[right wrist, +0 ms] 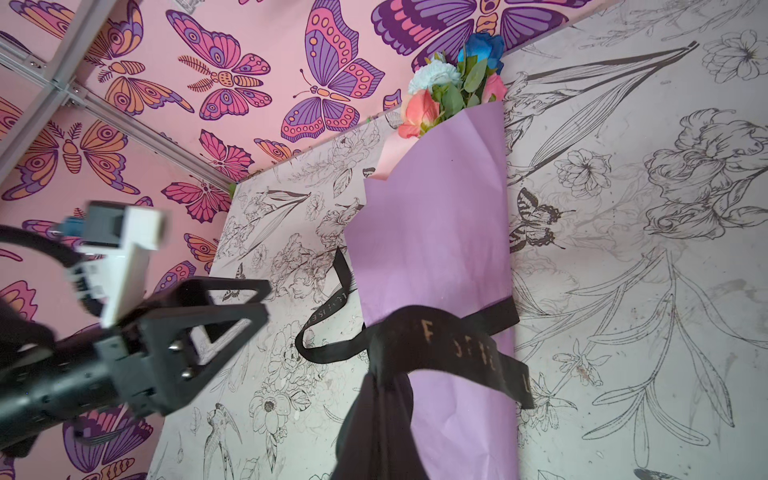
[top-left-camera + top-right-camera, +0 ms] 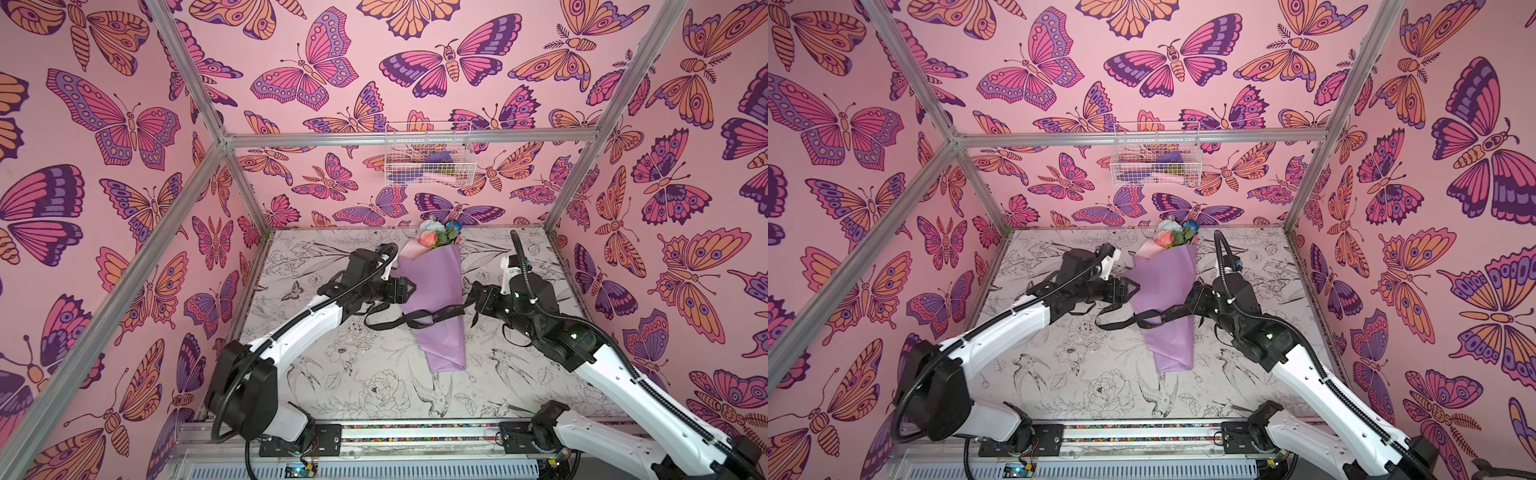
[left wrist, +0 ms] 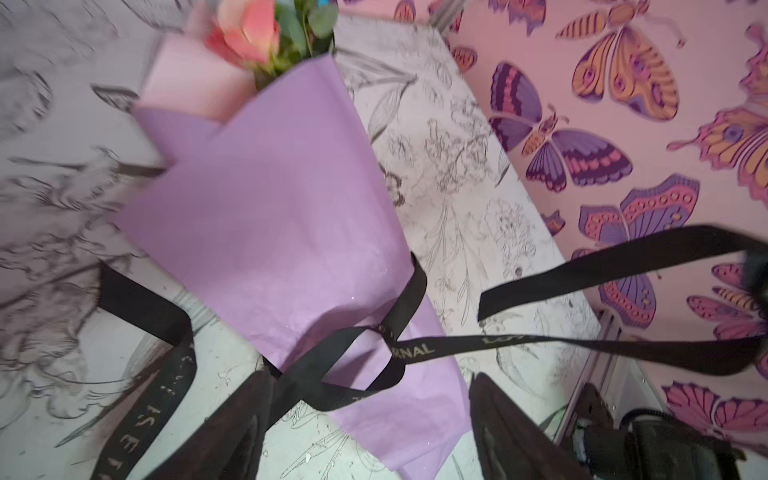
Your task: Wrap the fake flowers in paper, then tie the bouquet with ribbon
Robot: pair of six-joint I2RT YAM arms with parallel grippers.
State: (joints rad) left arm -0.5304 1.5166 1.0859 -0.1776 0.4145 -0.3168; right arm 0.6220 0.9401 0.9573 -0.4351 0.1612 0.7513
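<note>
Ribbon (image 2: 419, 319) | my right end effector (image 2: 477, 293) pinched one tail; my left end effector (image 2: 410, 287) stood wide, empty, beside bouquet (image 2: 432, 274) | I judged: grab loose tail near crossing, pull level.

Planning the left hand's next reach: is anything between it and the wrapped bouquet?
Nothing solid. The left hand, open, sits close beside the lilac-wrapped bouquet. Only the black ribbon, crossed over the wrap and pinched in the shut right hand, trails loose next to the left hand.

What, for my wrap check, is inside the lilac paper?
Blooms and leaves poke out of the paper's top, beside a pink inner sheet. Stems are hidden by the paper.
</note>
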